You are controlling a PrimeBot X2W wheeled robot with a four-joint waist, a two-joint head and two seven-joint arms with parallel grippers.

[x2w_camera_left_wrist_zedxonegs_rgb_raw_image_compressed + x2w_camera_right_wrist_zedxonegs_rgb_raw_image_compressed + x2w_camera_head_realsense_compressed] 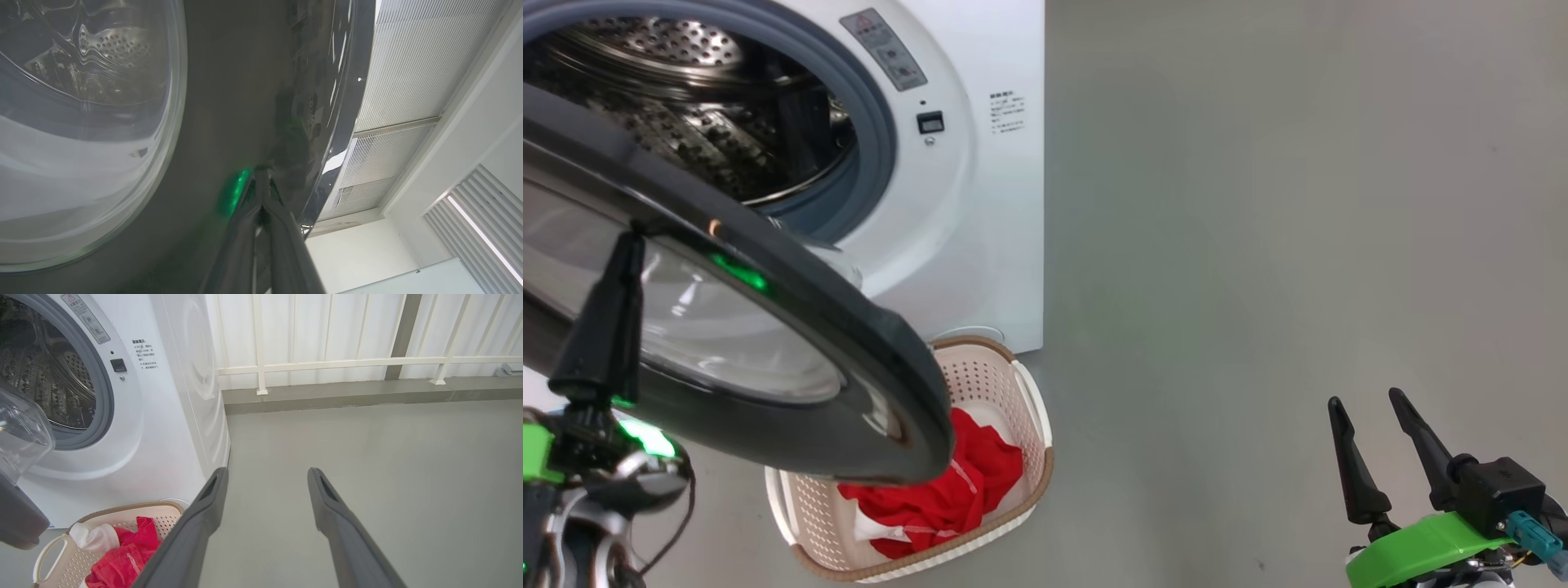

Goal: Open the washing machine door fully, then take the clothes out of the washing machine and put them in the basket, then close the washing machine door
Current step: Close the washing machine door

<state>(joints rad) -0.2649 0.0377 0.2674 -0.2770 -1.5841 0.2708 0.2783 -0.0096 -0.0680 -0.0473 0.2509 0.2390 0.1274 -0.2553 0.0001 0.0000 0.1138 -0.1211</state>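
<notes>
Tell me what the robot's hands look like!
Each is a claw of two long, dark, pointed fingers. The right gripper has a bright green curved band, a black block and a teal plug. The left gripper has a glowing green light and a thin black cable.

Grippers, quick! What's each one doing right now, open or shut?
Left gripper: jaws closed, empty, tips against the washing machine door.
Right gripper: jaws open, holding nothing.
</notes>
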